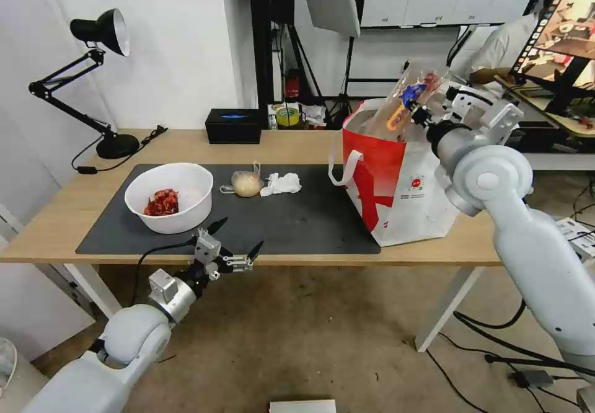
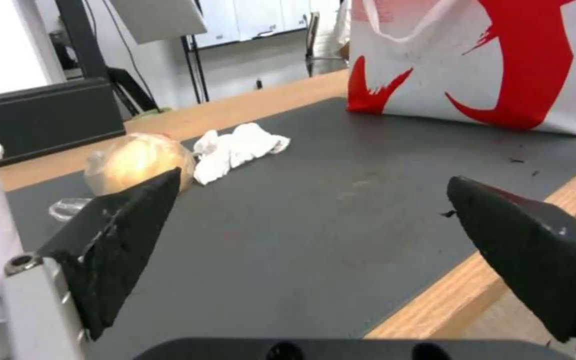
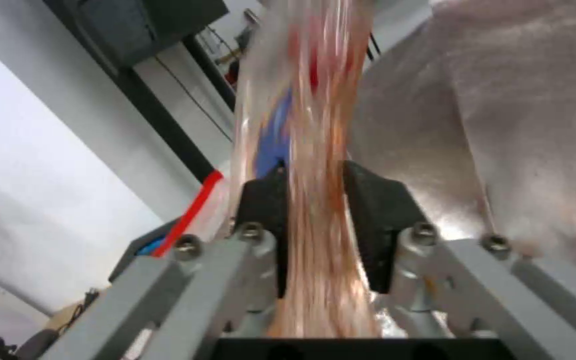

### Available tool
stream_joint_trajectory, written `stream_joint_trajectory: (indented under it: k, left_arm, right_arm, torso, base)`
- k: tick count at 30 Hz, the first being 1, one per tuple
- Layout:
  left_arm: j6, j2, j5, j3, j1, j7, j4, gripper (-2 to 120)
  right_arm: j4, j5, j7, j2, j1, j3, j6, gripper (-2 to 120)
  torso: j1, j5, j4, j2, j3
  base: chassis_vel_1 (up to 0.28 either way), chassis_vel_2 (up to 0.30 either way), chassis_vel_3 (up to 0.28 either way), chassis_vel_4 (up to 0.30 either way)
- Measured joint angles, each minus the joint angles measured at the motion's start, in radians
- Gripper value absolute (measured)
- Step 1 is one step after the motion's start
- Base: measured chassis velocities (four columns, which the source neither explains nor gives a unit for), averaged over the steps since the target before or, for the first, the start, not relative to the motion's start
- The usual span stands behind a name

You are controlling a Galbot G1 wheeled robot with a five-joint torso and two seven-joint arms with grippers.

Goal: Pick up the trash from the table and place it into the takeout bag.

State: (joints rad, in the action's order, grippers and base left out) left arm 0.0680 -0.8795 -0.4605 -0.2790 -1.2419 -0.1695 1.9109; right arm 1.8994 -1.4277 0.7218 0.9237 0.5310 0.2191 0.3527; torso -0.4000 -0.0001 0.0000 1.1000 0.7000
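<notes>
My right gripper [image 1: 419, 113] is shut on a clear plastic bag, holding it upright over the open mouth of the takeout bag [image 1: 396, 180]. In the right wrist view both pads pinch the clear bag, with the takeout bag's silver foil lining [image 3: 501, 125] beside it. On the table's dark mat [image 1: 297, 221] lie a white bowl [image 1: 168, 196] with red scraps, a small clear bag with a beige lump [image 1: 246, 183] and a crumpled tissue [image 1: 282, 183]. My left gripper [image 1: 242, 233] hangs open at the mat's front edge, right of the bowl. From the left wrist, the lump bag [image 2: 135, 160] and tissue [image 2: 235, 147] lie ahead.
A black desk lamp [image 1: 99, 35] stands at the table's [image 1: 434, 248] back left corner, its cord trailing beside the mat. A small black box [image 1: 233, 126] sits at the back edge. A person sits at another desk behind the bag. Cables run over the floor at right.
</notes>
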Motion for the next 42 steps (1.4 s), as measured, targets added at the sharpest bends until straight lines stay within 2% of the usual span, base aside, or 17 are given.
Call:
stream_joint_trajectory:
  k: [2,3,5,9,10,12,15,16,19,20,23,26,30,36,38,39,42]
  left_arm:
    - [0.0,0.005,0.0,0.0,0.003,0.002,0.0,100]
    - [0.0,0.005,0.0,0.0,0.003,0.002,0.0,100]
    - [-0.002,0.009,-0.001,0.0,0.005,0.005,0.0,100]
    - [-0.002,0.012,-0.002,-0.002,0.006,0.007,0.004,100]
    - [-0.002,0.013,-0.004,-0.004,0.006,0.008,0.007,100]
    - [-0.002,0.015,-0.005,-0.008,0.006,0.009,0.01,100]
    - [-0.003,0.023,-0.011,-0.023,0.002,0.018,0.018,100]
    - [-0.003,0.023,-0.011,-0.023,0.002,0.018,0.018,100]
    - [-0.002,0.028,-0.013,-0.041,-0.008,0.033,0.024,100]
    - [-0.002,0.028,-0.013,-0.041,-0.008,0.033,0.024,100]
    - [0.01,0.029,-0.008,-0.069,-0.032,0.043,0.027,100]
    - [0.02,0.028,-0.003,-0.095,-0.057,0.048,0.032,100]
    - [0.031,0.019,0.003,-0.135,-0.093,0.056,0.04,100]
    - [0.064,-0.011,0.033,-0.209,-0.162,0.074,0.044,100]
    - [0.091,-0.03,0.057,-0.254,-0.213,0.074,0.044,100]
    - [0.091,-0.03,0.057,-0.254,-0.213,0.074,0.044,100]
    - [0.115,-0.055,0.073,-0.294,-0.27,0.074,0.045,100]
  right_arm:
    - [0.002,-0.002,0.005,-0.002,0.008,0.008,0.005,35]
    - [0.002,-0.002,0.005,-0.002,0.008,0.008,0.005,35]
    - [0.003,-0.002,0.008,-0.005,0.008,0.013,0.007,47]
    - [0.003,-0.003,-0.001,-0.01,0.008,0.015,0.007,57]
    - [0.003,-0.003,-0.03,-0.014,0.008,0.019,0.006,64]
    - [0.007,-0.003,-0.051,-0.018,0.006,0.02,0.004,67]
    - [0.029,0.049,-0.16,-0.048,-0.012,0.015,-0.012,84]
    - [0.029,0.049,-0.16,-0.048,-0.012,0.015,-0.012,84]
    - [0.069,0.183,-0.324,-0.104,-0.017,-0.012,-0.023,96]
    - [0.069,0.183,-0.324,-0.104,-0.017,-0.012,-0.023,96]
    - [0.137,0.345,-0.507,-0.174,0.02,-0.041,-0.047,100]
    - [0.177,0.398,-0.57,-0.208,0.072,-0.043,-0.074,100]
    - [0.215,0.441,-0.607,-0.236,0.165,-0.025,-0.119,100]
    - [0.276,0.529,-0.658,-0.259,0.401,0.044,-0.237,100]
    - [0.306,0.577,-0.663,-0.247,0.539,0.092,-0.287,100]
    - [0.306,0.577,-0.663,-0.247,0.539,0.092,-0.287,100]
    - [0.315,0.642,-0.663,-0.221,0.682,0.143,-0.347,100]
  torso:
    - [0.0,0.0001,0.0,0.0,0.0]
    - [0.0,0.0001,0.0,0.0,0.0]
    - [0.0,0.0,0.0001,0.0,0.0]
    - [0.0,0.0001,0.0,0.0,0.0]
    - [0.0,0.0001,0.0,0.0,0.0]
    - [0.0,0.0001,0.0,0.0,0.0]
    - [0.0,0.0001,0.0001,0.0,0.0]
    - [0.0,0.0001,0.0001,0.0,0.0]
    - [0.0,0.0,0.0001,0.0,0.0]
    - [0.0,0.0,0.0001,0.0,0.0]
    - [0.0,-0.0001,0.0,0.0,0.0]
    - [0.0,0.0,0.0001,0.0,0.0]
    - [0.0,0.0,0.0001,0.0,0.0]
    - [0.0,0.0002,-0.0002,0.0,0.0]
    - [0.0,0.0,0.0002,0.0,0.0]
    - [0.0,0.0,0.0002,0.0,0.0]
    - [0.0,0.0,0.0001,0.0,0.0]
  base:
    - [0.0,0.0,0.0,0.0]
    - [0.0,0.0,0.0,0.0]
    - [0.0,0.0,0.0,0.0]
    - [0.0,0.0,0.0,0.0]
    - [0.0,0.0,0.0,0.0]
    - [0.0,0.0,0.0,0.0]
    - [0.0,0.0,0.0,0.0]
    - [0.0,0.0,0.0,0.0]
    - [0.0,0.0,0.0,0.0]
    - [0.0,0.0,0.0,0.0]
    - [0.0,0.0,0.0,0.0]
    - [0.0,0.0,0.0,0.0]
    - [0.0,0.0,0.0,0.0]
    - [0.0,0.0,0.0,0.0]
    - [0.0,0.0,0.0,0.0]
    - [0.0,0.0,0.0,0.0]
    - [0.0,0.0,0.0,0.0]
